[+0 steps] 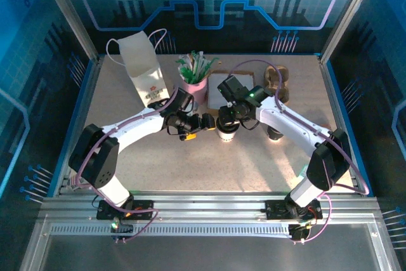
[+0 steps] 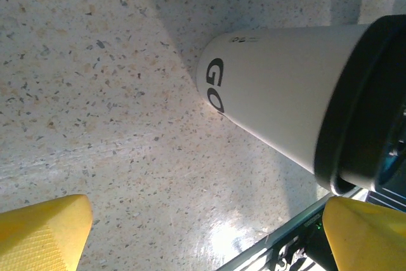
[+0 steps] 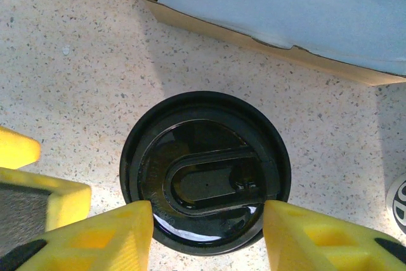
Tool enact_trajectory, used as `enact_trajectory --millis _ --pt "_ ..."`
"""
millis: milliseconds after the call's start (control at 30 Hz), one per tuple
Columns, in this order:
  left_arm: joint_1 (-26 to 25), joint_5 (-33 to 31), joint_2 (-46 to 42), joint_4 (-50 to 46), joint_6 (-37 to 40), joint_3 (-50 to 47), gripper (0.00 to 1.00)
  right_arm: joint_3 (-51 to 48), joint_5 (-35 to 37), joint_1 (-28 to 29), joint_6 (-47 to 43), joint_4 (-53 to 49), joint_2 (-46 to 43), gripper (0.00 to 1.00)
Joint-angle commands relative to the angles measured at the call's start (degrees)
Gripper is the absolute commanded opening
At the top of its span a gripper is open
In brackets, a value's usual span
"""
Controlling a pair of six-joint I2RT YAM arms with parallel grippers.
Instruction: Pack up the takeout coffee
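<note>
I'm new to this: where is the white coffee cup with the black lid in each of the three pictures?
Top external: the coffee cup sits mid-table, just in front of the pink cup.
Left wrist: right half, looking tipped sideways, its black lid at the far right.
Right wrist: seen from above, lid lower centre.
Shared landmark: the speckled table.

arms (image 1: 133,128): white links, black joints | cables (image 1: 254,62): purple | fingers (image 3: 120,236): yellow, blocky

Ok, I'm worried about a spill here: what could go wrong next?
1. The right gripper hangs over the lid; an off-centre squeeze or push might tip the cup.
2. The left gripper stands open beside the cup, not bracing it, so it may slide.
</note>
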Motion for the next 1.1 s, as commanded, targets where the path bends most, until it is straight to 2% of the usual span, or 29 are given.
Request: enact_trajectory --millis 0,367,633,967,1067 --pt "0.3 1.4 1.6 1.2 -1.2 1.6 0.94 -0.9 -0.4 0.9 -1.1 0.6 1.1 0.47" --pt "0.3 1.4 1.2 3.7 -2.0 2.7 0.94 -2.7 -1.4 0.9 -1.8 2.9 1.9 0.31" --pt "0.3 1.2 0.5 5.1 -2.5 1.6 0.93 -3.5 -1.7 0.9 -2.1 3.4 2.9 0.24" --pt "0.8 1.1 2.7 6.1 -2.7 1.2 0.87 -5.1 -2.9 0.9 -1.9 4.0 4.3 0.18" --pt "0.9 1.3 3.3 6.5 -2.8 0.8 0.79 -5.5 -3.0 0.9 -1.8 4.1 4.4 0.18"
